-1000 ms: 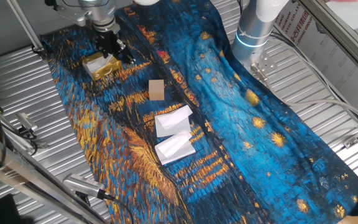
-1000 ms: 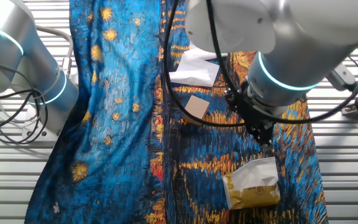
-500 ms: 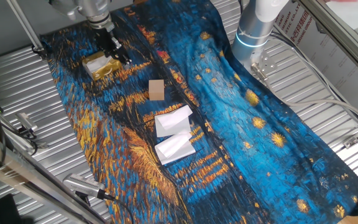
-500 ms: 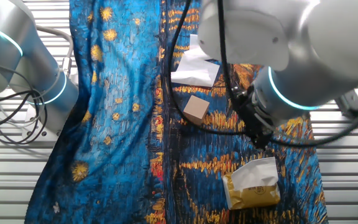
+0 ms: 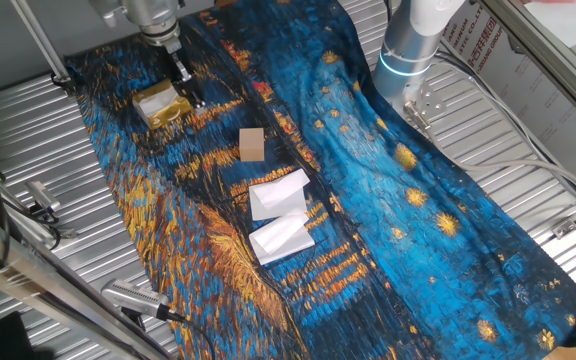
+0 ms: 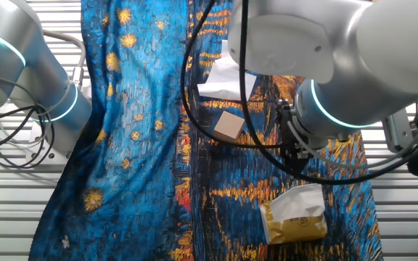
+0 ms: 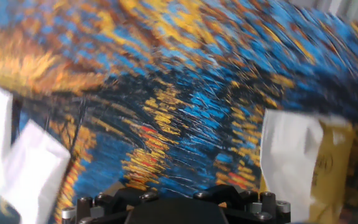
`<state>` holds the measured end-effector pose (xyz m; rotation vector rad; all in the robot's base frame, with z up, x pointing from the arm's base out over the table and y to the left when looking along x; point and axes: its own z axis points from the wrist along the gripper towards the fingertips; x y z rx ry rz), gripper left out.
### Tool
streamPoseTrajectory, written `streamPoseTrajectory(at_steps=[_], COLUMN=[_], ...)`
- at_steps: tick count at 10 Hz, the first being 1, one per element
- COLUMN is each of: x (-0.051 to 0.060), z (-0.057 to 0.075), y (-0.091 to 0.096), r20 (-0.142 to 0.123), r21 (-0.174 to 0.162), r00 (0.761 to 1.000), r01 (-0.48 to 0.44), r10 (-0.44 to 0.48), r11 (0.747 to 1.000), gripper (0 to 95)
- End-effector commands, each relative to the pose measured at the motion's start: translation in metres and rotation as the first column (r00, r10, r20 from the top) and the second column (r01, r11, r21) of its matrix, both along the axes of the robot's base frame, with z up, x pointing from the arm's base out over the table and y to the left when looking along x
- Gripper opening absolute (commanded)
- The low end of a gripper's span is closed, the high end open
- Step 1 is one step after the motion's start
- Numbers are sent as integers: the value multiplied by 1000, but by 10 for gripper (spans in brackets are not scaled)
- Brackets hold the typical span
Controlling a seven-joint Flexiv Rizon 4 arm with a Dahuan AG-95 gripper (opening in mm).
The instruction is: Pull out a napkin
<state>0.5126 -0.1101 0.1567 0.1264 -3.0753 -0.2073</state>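
The napkin is a flat white sheet lying on the shiny gold packet at the right of the hand view. It also shows in the other fixed view on the packet. In one fixed view the packet lies at the far left of the cloth. My gripper hangs just right of the packet, above the cloth, empty, with its fingers apart. In the other fixed view the arm hides most of the gripper. The fingers show at the bottom edge of the hand view.
A wooden block stands mid-cloth. Two white folded napkins lie nearer the front; they show at the left of the hand view. A second arm's base stands at the back right. Ribbed metal table surrounds the cloth.
The hand has turned about its wrist. The arm has swung in the other fixed view. The packet, block and folded napkins have not moved.
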Motion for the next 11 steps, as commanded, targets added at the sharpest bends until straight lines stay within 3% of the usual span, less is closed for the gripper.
streamPoseTrajectory(at_steps=[1, 4, 5, 6, 8, 9, 10, 11], x=[1, 1, 1, 2, 2, 1, 0, 0], z=[0, -3, -7, -19, -41, -44, -43, -40], y=[0, -1, -2, -6, -12, -14, -18, -24], r20=[0, 4, 9, 10, 11, 8, -1, -7], r21=[4, -3, -33, -89, -103, -113, -152, -171], r00=[1000, 1000, 999, 995, 991, 990, 986, 982], r01=[-19, -26, -54, -101, -130, -140, -164, -187], r10=[19, 26, 54, 102, 132, 141, 166, 188], r11=[1000, 1000, 998, 991, 986, 984, 975, 967], gripper=[950, 950, 950, 760, 760, 760, 760, 760])
